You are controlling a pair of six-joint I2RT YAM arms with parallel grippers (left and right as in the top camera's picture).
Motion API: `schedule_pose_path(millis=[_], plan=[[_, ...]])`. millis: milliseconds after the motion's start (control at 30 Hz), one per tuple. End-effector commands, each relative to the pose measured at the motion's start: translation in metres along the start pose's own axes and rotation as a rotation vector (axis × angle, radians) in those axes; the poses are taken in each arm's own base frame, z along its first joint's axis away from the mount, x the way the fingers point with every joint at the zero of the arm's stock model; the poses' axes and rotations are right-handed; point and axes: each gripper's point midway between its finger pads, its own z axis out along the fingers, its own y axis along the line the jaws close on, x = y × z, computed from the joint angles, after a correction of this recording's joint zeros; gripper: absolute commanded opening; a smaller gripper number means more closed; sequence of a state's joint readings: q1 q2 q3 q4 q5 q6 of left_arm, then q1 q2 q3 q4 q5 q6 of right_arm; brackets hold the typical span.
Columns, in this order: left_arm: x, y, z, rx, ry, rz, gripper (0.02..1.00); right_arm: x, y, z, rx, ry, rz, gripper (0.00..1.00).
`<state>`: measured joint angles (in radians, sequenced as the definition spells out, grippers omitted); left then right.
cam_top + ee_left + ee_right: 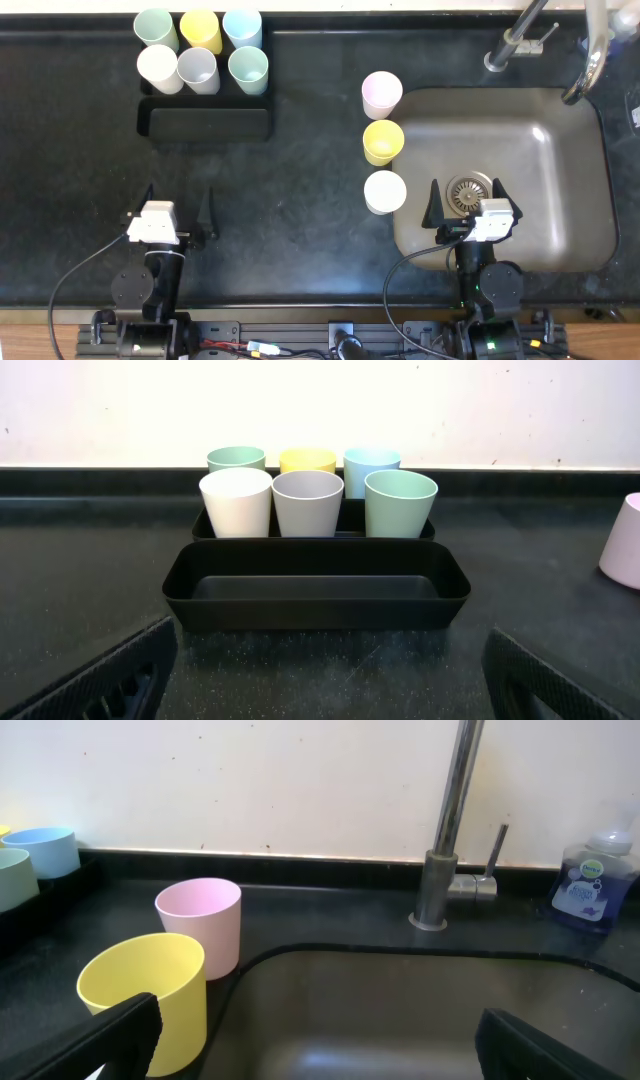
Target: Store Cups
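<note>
Left gripper (178, 200): jaws spread wide, grasping nothing, over bare counter at the top view's lower left, facing the empty tray (150, 122)
Right gripper (466, 195): equally wide, nothing held, at lower right over the sink (560, 98), near the white cup (385, 191)
Loose cups: pink cup (381, 94), yellow cup (383, 141) and white cup stand upright in a close column at centre right, along the sink's left rim
Stored cups (200, 50): six upright in two rows, upper left, just behind the empty tray
Handling: probably light, stiff plastic with smooth tapered walls that may slip; pinching one wall at the rim, one finger inside, looks safest
</note>
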<state>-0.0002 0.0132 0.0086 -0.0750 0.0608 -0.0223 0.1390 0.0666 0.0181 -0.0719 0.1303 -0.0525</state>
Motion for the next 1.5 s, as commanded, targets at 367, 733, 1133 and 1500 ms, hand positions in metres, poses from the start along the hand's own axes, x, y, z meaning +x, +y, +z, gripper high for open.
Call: schedule_pose_path(millis=[367, 733, 1133, 1500], plan=[[-0.001, -0.005, 0.000, 0.023, -0.005, 0.016, 1.000, 0.004, 0.001, 0.000, -0.006, 0.001, 0.000, 0.998], [-0.001, -0.005, 0.000, 0.023, -0.005, 0.016, 1.000, 0.004, 0.001, 0.000, -0.006, 0.001, 0.000, 0.998], [-0.005, -0.007, 0.000, 0.032, -0.023, 0.018, 1.000, 0.004, 0.001, 0.000, -0.006, 0.001, 0.000, 0.996], [-0.088, -0.042, 0.022, 0.209, 0.082, 0.002, 1.000, 0.004, 0.001, 0.000, -0.006, 0.001, 0.000, 0.996]])
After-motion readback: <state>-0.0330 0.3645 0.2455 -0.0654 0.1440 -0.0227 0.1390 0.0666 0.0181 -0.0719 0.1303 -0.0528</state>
